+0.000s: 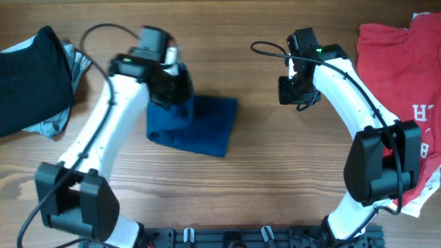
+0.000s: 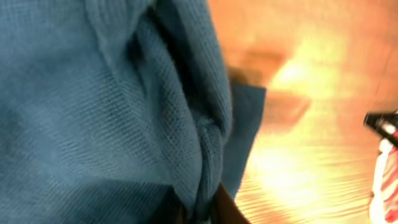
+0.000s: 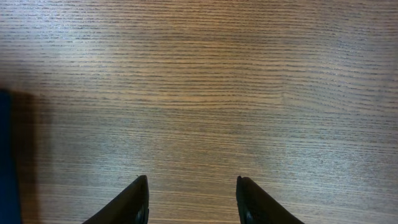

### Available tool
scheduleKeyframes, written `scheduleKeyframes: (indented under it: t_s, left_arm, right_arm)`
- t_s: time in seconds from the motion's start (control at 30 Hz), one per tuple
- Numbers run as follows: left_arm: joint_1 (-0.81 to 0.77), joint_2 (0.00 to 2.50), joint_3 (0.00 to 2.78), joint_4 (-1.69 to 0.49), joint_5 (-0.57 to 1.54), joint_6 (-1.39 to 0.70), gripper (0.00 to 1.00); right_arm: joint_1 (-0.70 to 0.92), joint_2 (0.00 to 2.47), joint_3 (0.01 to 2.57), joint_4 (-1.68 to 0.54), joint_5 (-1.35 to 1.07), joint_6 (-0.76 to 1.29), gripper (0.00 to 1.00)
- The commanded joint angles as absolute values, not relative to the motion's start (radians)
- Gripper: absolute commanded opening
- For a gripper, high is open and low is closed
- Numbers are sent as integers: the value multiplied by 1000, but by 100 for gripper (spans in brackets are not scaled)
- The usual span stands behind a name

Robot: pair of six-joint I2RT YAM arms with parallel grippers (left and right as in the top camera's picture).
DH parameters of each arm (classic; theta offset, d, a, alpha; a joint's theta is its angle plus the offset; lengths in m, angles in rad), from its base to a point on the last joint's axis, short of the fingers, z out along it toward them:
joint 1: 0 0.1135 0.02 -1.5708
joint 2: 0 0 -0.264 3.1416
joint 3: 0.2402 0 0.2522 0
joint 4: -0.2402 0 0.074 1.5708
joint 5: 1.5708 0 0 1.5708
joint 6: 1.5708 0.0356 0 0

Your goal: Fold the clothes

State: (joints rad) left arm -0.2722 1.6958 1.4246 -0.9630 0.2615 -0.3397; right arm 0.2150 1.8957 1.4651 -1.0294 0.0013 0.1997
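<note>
The dark blue shirt (image 1: 200, 122) lies folded into a small rectangle at the table's middle left. My left gripper (image 1: 169, 88) is shut on its upper left corner; in the left wrist view the blue cloth (image 2: 112, 106) fills the left and middle of the frame and bunches between my fingers (image 2: 202, 214). My right gripper (image 1: 295, 96) is open and empty above bare wood to the right of the shirt, its two fingertips (image 3: 191, 186) apart over the table. The red shirt with white lettering (image 1: 403, 76) lies at the right edge. A black garment (image 1: 31, 76) with a grey one (image 1: 52, 122) under it lies at the far left.
The wooden table (image 1: 275, 172) runs bare between the blue shirt and the red shirt. A sliver of the blue shirt (image 3: 5, 162) shows at the left edge of the right wrist view. The arm bases stand at the front edge.
</note>
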Motion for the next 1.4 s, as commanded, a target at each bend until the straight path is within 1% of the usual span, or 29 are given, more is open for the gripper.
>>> scheduleKeyframes:
  t_s: [0.0,0.03,0.1,0.13,0.2,0.3,0.37,0.4,0.43,0.5,0.53,0.6,0.63,0.73,0.77,0.83,0.93,1.07,1.17,1.27,1.33,1.37]
  left_arm:
    - [-370,1705,1438,-968,160,-356,14]
    - [-384,1719,1438,-968,159,-356,16]
    - [-405,1750,1438,-975,159,-356,18]
    - [-409,1765,1438,-985,159,-356,34]
    - [-409,1765,1439,-985,159,-356,40]
    - [-385,1703,1453,-986,126,-348,40]
    - [-322,1628,1461,-975,24,-349,43]
    - [-271,1602,1461,-954,-19,-349,45]
    - [-169,1603,1460,-916,-16,-353,46]
    - [-104,1625,1459,-883,-14,-353,48]
    - [-72,1645,1459,-860,0,-352,48]
    - [-15,1713,1459,-813,59,-352,50]
    - [8,1758,1459,-799,72,-346,52]
    - [34,1869,1459,-796,120,-344,54]
    - [36,1890,1459,-796,133,-344,54]
    - [41,1936,1459,-784,139,-344,55]
    - [41,1947,1459,-771,142,-344,55]
    - [43,1947,1459,-773,142,-344,55]
    - [43,1947,1459,-773,153,-345,55]
    - [43,1947,1459,-768,168,-345,55]
    - [43,1947,1459,-766,168,-345,56]
    - [43,1947,1459,-769,168,-345,56]
  right_arm:
    - [219,1861,1485,-1036,-1,186,46]
    - [220,1861,1485,-1036,-1,186,46]
    - [220,1861,1485,-1035,-1,186,46]
    - [220,1861,1485,-1038,-1,186,46]
    - [220,1861,1485,-1041,-1,186,46]
    - [220,1861,1485,-1041,-9,184,46]
    - [220,1861,1485,-1040,-47,178,47]
    - [220,1861,1485,-1023,-151,102,47]
    - [240,1861,1485,-993,-371,-32,47]
    - [283,1861,1485,-973,-395,-33,47]
    - [313,1861,1485,-958,-395,-33,49]
    - [438,1861,1485,-879,-402,-19,53]
    - [507,1861,1485,-818,-396,21,56]
    - [627,1861,1485,-665,-368,236,58]
    - [649,1861,1485,-637,-368,270,60]
    - [709,1861,1485,-567,-363,294,62]
    - [731,1870,1485,-535,-311,414,63]
    - [731,1916,1485,-568,-307,560,63]
    - [732,1925,1485,-593,-299,678,62]
    - [732,1930,1479,-592,-236,721,60]
    - [732,1944,1479,-587,-203,743,51]
    - [732,1964,1479,-577,-203,744,50]
